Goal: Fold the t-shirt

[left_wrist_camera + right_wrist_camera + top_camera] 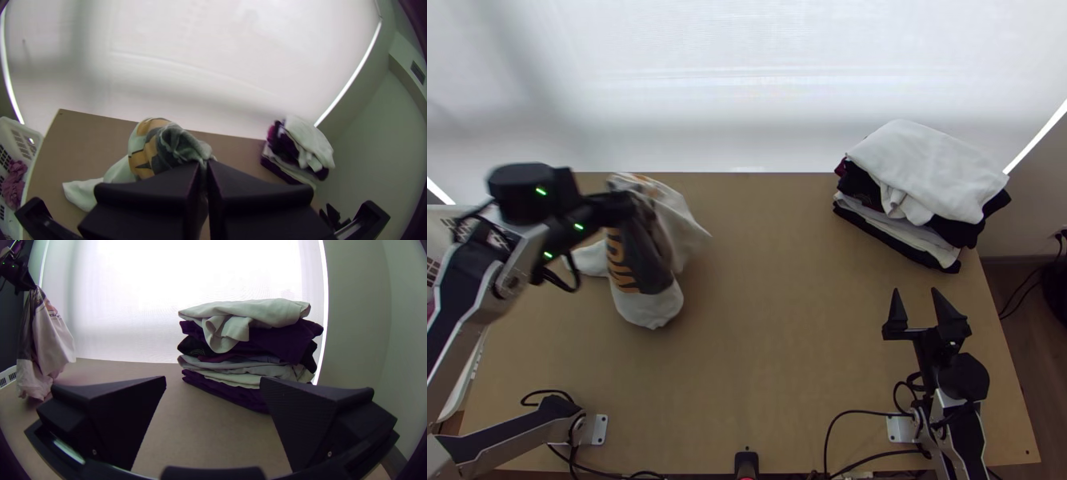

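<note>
The left gripper (623, 206) is above the table's left part, pinching a white t-shirt (649, 308) with a dark panel and orange print. The shirt hangs bunched from it, its lower end near the tabletop. In the left wrist view the left gripper (203, 164) has its fingers together on a grey-white bit of the shirt (141, 144); which part of the garment that is, I cannot tell. The right gripper (917, 300) stands open at the table's right side, holding nothing. In the right wrist view the right gripper (213, 382) has its fingers wide apart, and the hanging shirt (51, 338) is far off.
A stack of folded clothes (927, 172), white on top, lies at the table's far right corner. Beside the table's left edge is a white basket (22, 138) with pink cloth in it. Bare tabletop (771, 320) stretches between the shirt and the right gripper.
</note>
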{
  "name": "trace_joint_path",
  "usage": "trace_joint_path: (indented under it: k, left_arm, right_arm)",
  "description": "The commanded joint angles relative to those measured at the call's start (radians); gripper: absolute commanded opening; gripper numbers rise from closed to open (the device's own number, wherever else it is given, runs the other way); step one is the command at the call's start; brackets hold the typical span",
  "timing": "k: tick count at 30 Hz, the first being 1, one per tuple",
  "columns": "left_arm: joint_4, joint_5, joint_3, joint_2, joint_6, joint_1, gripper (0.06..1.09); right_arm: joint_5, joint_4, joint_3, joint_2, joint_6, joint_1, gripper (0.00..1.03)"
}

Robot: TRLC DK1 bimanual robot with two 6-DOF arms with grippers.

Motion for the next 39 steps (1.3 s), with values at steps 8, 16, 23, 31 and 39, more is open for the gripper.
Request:
trace_joint_path:
  k: [8,16,23,31,39]
  left_arm:
    - [0.245,-0.021,-0.132,0.104,-0.082,-0.346,0.09]
    - [0.439,-0.036,-0.061,0.331,-0.051,-0.421,0.09]
    - [0.506,-0.035,0.094,0.578,-0.032,-0.469,0.09]
    - [0.531,-0.044,0.318,0.808,-0.045,-0.542,0.09]
    - [0.511,-0.038,0.430,0.872,-0.031,-0.582,1.03]
  right_arm:
    - [-0.002,0.012,-0.020,-0.005,0.017,-0.003,0.99]
    - [-0.002,0.012,-0.019,-0.005,0.017,-0.003,0.99]
    - [-0.002,0.012,-0.019,-0.005,0.017,-0.003,0.99]
    - [-0.002,0.012,-0.019,-0.005,0.017,-0.003,0.99]
    - [-0.002,0.012,-0.019,-0.005,0.017,-0.003,0.99]
